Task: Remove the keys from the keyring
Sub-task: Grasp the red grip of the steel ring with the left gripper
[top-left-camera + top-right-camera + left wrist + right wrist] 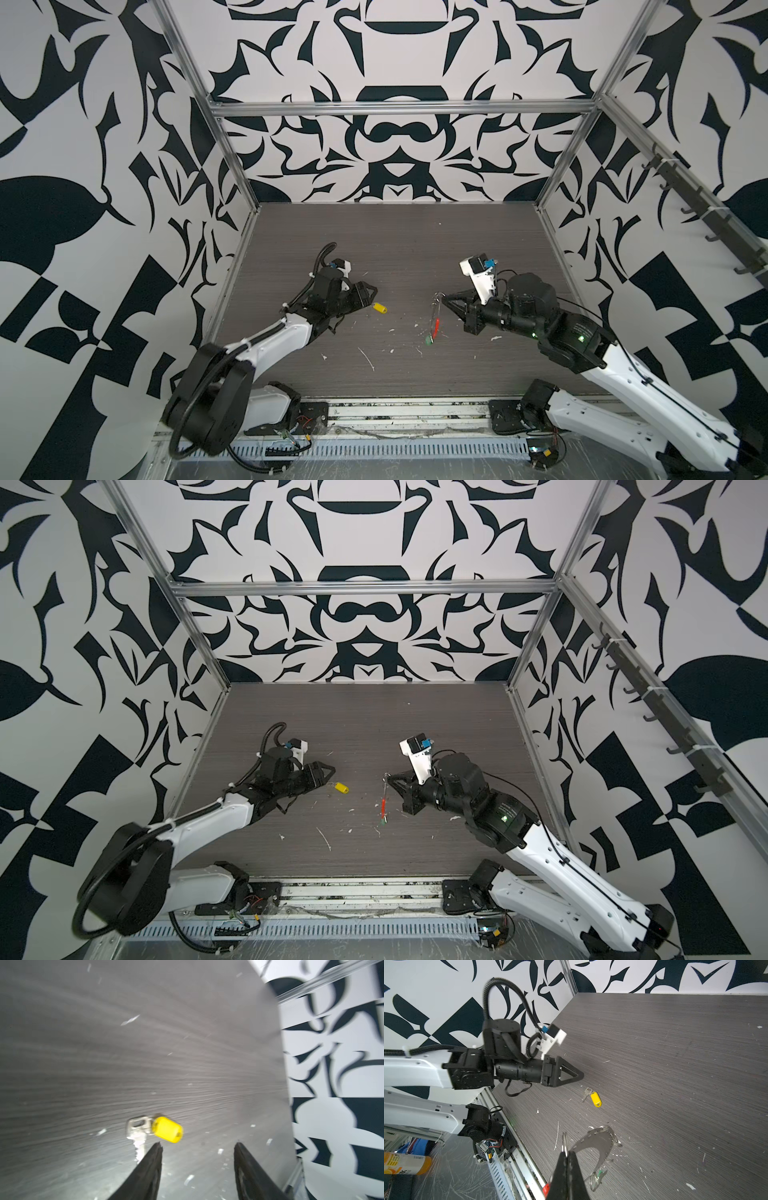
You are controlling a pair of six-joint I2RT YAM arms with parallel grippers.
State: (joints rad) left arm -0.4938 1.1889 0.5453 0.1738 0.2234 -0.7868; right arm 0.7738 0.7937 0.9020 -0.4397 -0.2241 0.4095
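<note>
Left tool (198, 1146): jaws apart, empty.
Right tool (568, 1154): pinching thin wire keyring (565, 1140).
Yellow-tagged key (378, 307): 5 o'clock of left tool.

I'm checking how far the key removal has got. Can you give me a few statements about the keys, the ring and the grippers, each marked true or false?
1. The yellow-tagged key hangs on the keyring. False: it lies on the table, apart from the ring.
2. The right gripper is shut on the keyring. True.
3. The left gripper grips the yellow-tagged key. False: its jaws stand open with nothing between them, and the key lies on the table next to one fingertip.
4. The green-tagged key is at the low end of the keyring, by the red sleeve, far from the yellow-tagged one. True.
</note>
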